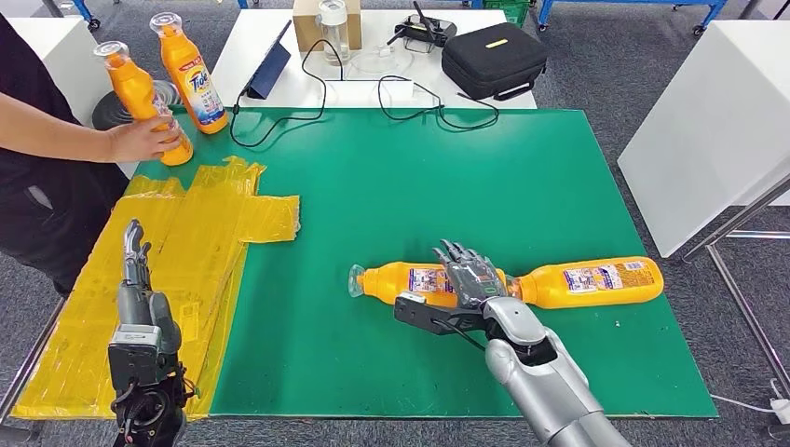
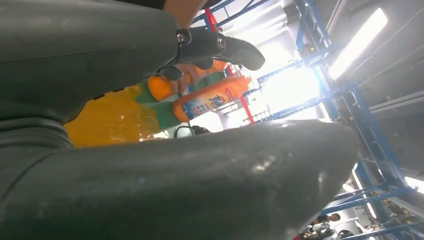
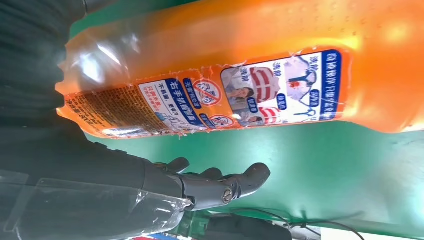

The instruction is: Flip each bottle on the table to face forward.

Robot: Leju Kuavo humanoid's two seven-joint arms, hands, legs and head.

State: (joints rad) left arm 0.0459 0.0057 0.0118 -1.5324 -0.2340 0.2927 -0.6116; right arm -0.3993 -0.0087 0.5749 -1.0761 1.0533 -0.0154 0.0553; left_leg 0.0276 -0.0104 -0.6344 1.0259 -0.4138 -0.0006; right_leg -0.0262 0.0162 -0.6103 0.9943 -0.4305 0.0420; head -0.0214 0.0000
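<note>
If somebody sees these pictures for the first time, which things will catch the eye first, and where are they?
Two orange bottles lie end to end on the green mat; the right hand rests over the left bottle, with the other bottle to its right. At the far left corner a person's hand holds one upright bottle beside a second upright bottle. The left hand hovers over yellow sheeting.
</note>
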